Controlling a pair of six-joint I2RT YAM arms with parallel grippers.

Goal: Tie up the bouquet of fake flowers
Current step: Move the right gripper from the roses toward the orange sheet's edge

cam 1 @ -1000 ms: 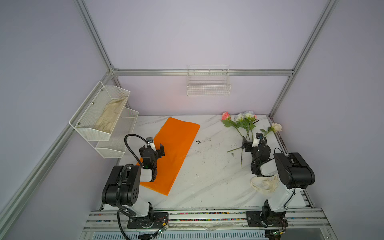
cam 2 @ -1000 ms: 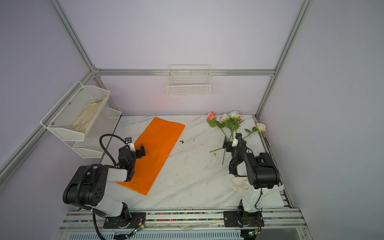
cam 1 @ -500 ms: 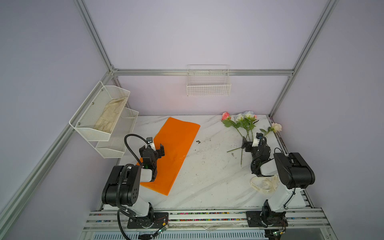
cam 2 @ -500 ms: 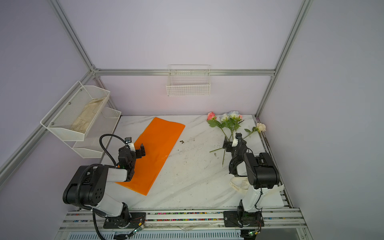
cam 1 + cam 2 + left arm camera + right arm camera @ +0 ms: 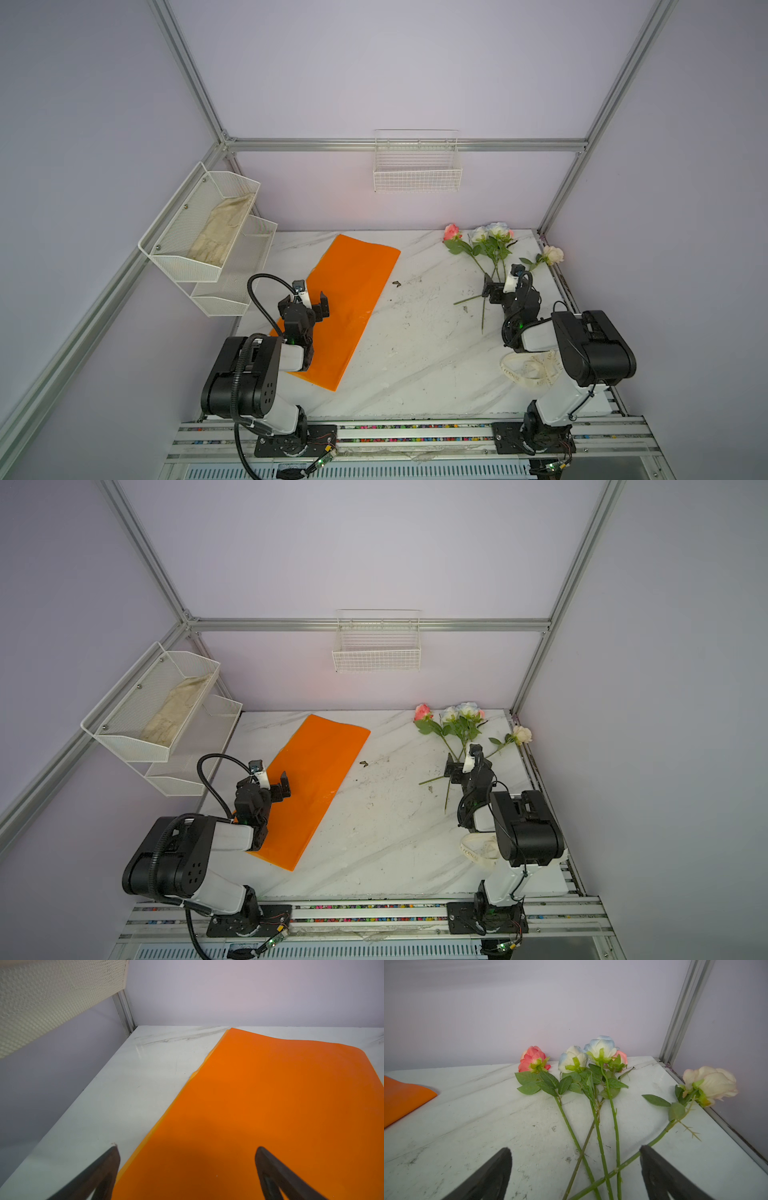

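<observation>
Marble table (image 5: 415,365) bears orange paper (image 5: 353,291), loose roses (image 5: 494,245), cream ribbon (image 5: 534,371).

- Five roses: two pink roses (image 5: 532,1058), two blue-tipped white roses (image 5: 573,1058), one cream rose (image 5: 710,1084).
- One sheet of orange wrapping paper (image 5: 353,299).
- One cream ribbon (image 5: 530,370).
- One wire basket (image 5: 417,183).
- One two-tier mesh shelf (image 5: 183,266), holding one pale cloth (image 5: 220,232).
- Two arms: left arm (image 5: 249,374), right arm (image 5: 590,349).
- Two tools: left tool (image 5: 187,1149), right tool (image 5: 574,1148).
</observation>
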